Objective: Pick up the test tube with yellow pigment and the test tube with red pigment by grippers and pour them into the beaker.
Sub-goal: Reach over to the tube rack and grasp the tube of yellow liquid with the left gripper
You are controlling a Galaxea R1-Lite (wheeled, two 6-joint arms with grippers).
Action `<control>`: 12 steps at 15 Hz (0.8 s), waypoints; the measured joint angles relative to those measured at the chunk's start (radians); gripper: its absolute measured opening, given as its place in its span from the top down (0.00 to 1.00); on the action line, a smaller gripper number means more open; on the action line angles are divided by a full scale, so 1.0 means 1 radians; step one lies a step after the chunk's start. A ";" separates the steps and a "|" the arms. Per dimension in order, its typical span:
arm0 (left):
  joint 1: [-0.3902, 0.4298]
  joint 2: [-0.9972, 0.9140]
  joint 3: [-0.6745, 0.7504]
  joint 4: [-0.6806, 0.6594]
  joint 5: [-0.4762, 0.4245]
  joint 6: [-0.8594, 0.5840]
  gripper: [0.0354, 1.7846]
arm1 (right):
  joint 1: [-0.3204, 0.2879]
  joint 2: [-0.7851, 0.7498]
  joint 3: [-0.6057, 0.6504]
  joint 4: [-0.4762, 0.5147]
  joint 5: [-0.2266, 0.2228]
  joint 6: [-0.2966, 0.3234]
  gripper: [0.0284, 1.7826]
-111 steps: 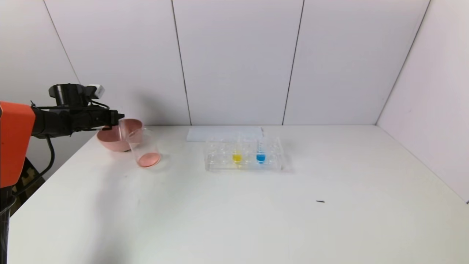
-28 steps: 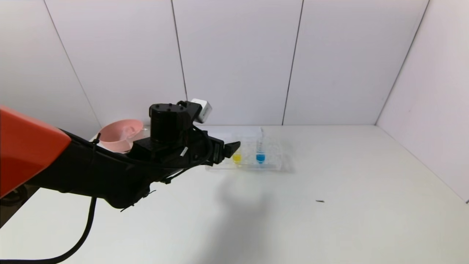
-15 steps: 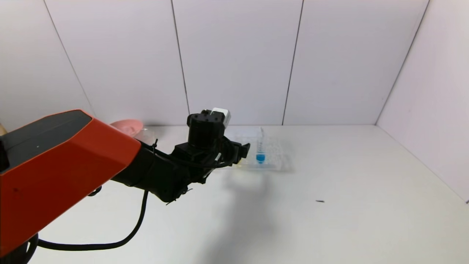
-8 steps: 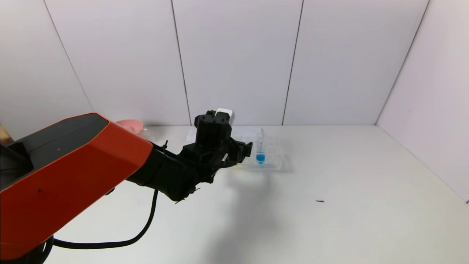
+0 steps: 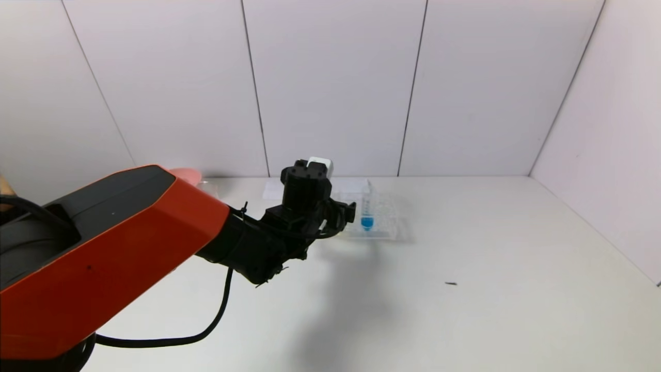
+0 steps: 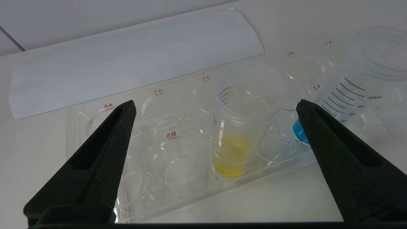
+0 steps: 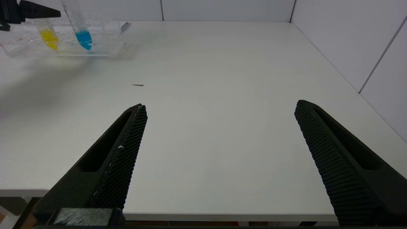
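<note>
Left gripper [image 6: 214,108] closer to yellow tube [image 6: 237,127].

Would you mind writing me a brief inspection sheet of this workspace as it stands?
Surface: white table, one small dark speck.
Job's things: test tube with yellow pigment upright in the clear rack; beaker mostly hidden behind the left arm; red tube not seen.
Clutter: blue-liquid tube in the rack; white sheet behind it; pink bowl edge.
Grippers: left gripper open, straddling the yellow tube; right gripper open, idle at the table's near edge.
Cables: black cable hanging under the left arm.
Surroundings: white panelled walls.
</note>
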 joint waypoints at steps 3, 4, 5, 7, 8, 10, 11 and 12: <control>0.000 0.007 -0.006 0.000 -0.001 0.002 0.01 | 0.000 0.000 0.000 0.000 0.000 0.000 0.05; -0.001 0.008 -0.009 0.001 -0.002 0.003 0.02 | 0.000 0.000 0.000 0.000 0.000 0.000 0.05; -0.003 0.009 -0.012 0.002 -0.002 0.003 0.05 | 0.000 0.000 0.000 0.000 0.000 0.000 0.05; -0.007 0.010 -0.016 0.003 -0.009 0.003 0.15 | 0.000 0.000 0.000 0.000 0.000 0.000 0.05; -0.007 0.010 -0.016 0.004 -0.011 0.002 0.23 | 0.000 0.000 0.000 0.000 0.000 0.000 0.05; -0.010 0.010 -0.016 0.007 -0.012 0.000 0.41 | 0.000 0.000 0.000 0.000 0.000 0.000 0.05; -0.012 0.011 -0.016 0.008 -0.013 0.001 0.53 | 0.000 0.000 0.000 0.000 0.000 0.000 0.05; -0.014 0.011 -0.016 0.009 -0.013 0.000 0.63 | 0.000 0.000 0.000 0.000 0.000 0.000 0.05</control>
